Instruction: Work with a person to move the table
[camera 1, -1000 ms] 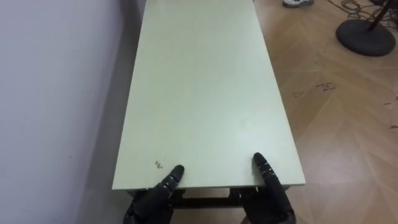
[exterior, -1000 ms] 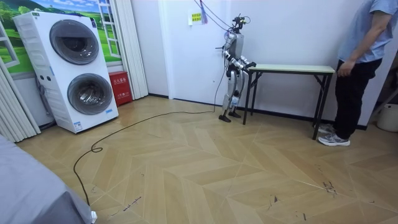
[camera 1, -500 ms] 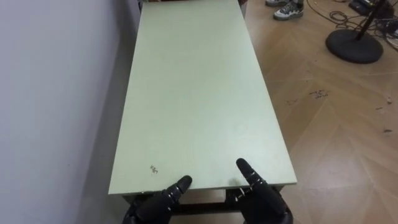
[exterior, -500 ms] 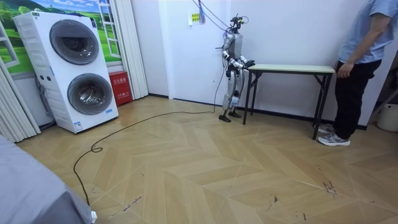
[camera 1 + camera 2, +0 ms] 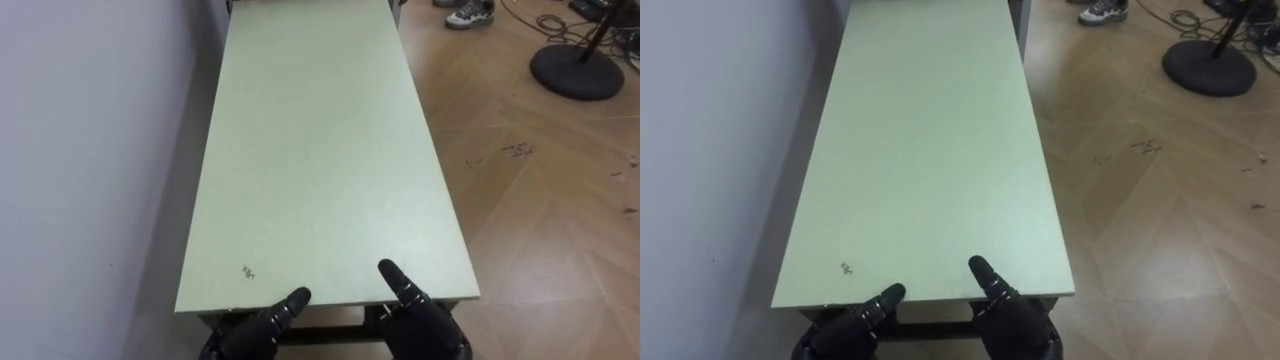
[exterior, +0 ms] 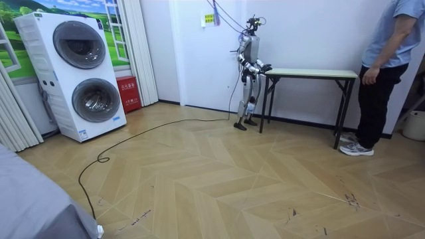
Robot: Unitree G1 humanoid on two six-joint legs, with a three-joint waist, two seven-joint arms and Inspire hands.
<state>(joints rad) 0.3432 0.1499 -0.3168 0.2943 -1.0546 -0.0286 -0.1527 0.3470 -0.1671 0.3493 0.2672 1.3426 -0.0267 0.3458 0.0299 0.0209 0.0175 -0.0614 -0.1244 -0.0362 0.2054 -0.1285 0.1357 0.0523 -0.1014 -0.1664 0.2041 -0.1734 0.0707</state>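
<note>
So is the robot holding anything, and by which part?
Left robot hand and right robot hand sit at the near short edge of the table; whether they truly grip it cannot be told.

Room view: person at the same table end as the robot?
No: the person stands at the table's end on the room view's right, the robot at the opposite end.

Table (image 5: pixel 320 150): long pale-green top, dark legs. Stands level, length running 6 to 12 o'clock, long edge beside wall (image 5: pixel 90 150) at 9 o'clock. Small dark mark (image 5: pixel 247 271) near 7 o'clock corner.
</note>
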